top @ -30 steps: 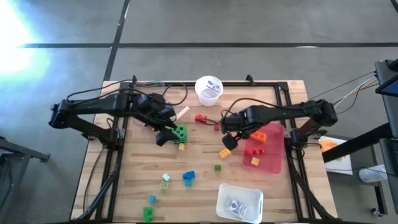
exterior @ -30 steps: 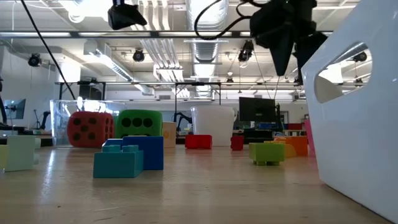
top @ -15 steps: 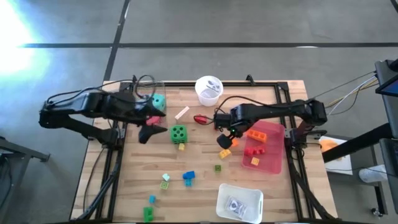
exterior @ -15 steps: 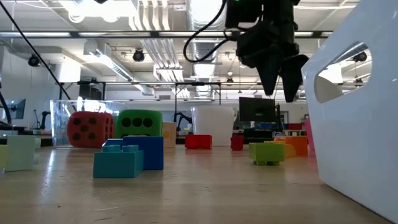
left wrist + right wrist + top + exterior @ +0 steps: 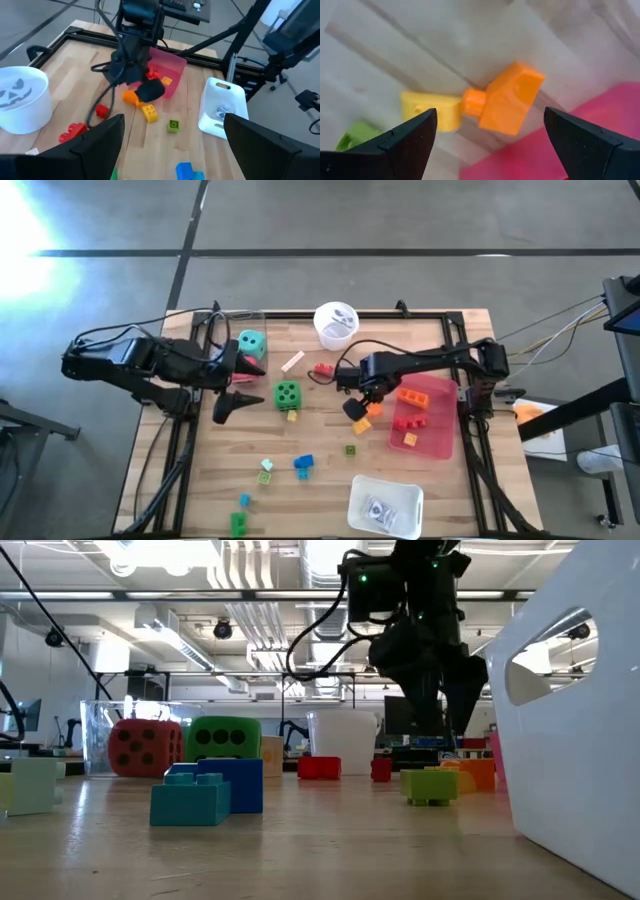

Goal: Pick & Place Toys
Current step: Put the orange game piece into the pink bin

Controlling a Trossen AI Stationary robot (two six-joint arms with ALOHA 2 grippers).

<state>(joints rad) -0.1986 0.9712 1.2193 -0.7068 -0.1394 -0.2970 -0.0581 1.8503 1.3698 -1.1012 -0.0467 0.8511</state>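
Hovering with fingers spread, the right gripper [image 5: 357, 409] hangs over a small orange plastic brick [image 5: 507, 103]; the left gripper [image 5: 232, 392] waits, fingers apart, beside the green black-dotted die [image 5: 288, 394].

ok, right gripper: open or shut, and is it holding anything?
Open and empty. In the right wrist view the two fingers stand wide apart, with the orange brick lying on the table between them, not gripped. Right gripper hangs beside the pink tray.

Two dark fingers [image 5: 395, 140] of the right gripper [image 5: 487, 137] stand wide apart over the pale wooden table [image 5: 445, 40]. Between them lies an orange plastic brick [image 5: 507, 100], touching a yellow plastic brick [image 5: 430, 115]. A green brick [image 5: 355, 135] peeks beside one finger; a translucent pink tray [image 5: 520, 150] lies near the other.
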